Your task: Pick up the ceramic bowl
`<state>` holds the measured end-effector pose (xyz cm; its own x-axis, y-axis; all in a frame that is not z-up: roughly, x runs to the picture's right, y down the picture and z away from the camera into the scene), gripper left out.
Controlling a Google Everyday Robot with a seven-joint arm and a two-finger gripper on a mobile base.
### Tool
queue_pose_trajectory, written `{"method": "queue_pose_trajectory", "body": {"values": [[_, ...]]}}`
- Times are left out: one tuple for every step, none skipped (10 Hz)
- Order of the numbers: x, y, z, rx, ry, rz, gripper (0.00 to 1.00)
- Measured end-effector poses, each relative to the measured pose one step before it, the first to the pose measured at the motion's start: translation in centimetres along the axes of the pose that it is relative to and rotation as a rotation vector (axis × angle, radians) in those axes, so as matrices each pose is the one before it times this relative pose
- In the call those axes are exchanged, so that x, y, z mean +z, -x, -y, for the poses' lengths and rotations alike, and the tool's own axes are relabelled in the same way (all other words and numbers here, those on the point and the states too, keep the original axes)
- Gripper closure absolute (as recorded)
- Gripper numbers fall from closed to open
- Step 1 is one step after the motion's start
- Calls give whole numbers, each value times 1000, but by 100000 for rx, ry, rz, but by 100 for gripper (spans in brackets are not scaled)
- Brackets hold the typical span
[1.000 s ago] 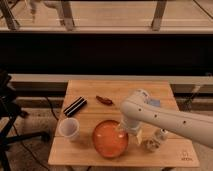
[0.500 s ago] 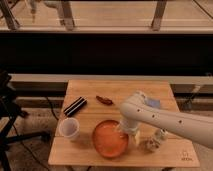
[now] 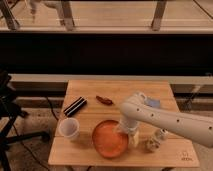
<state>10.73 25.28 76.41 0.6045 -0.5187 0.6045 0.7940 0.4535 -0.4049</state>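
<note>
One wooden table [image 3: 167, 156] carries everything I see. My white arm [image 3: 165, 117] reaches in from the right, its gripper [image 3: 129, 134] down at the right rim of the ceramic bowl [image 3: 107, 140], jaws apart. That bowl sits near the table's front edge, a white cup [image 3: 69, 128] just left of it.

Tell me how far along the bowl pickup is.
Done: the approach. The gripper is down at the right rim of the bowl. In hand: nothing yet. The gripper is open and the bowl sits flat on the table. Left: close on the rim, then lift, probably keeping clear of the cup to the bowl's left.
</note>
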Motion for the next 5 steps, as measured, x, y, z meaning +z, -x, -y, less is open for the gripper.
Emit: {"method": "queue_pose_trajectory", "body": {"values": [[202, -86, 45, 429, -135, 406, 20], [106, -68, 32, 556, -153, 561, 20], [117, -62, 19, 380, -113, 443, 20], [199, 30, -79, 98, 196, 294, 20], [273, 88, -94, 349, 278, 335, 20]]}}
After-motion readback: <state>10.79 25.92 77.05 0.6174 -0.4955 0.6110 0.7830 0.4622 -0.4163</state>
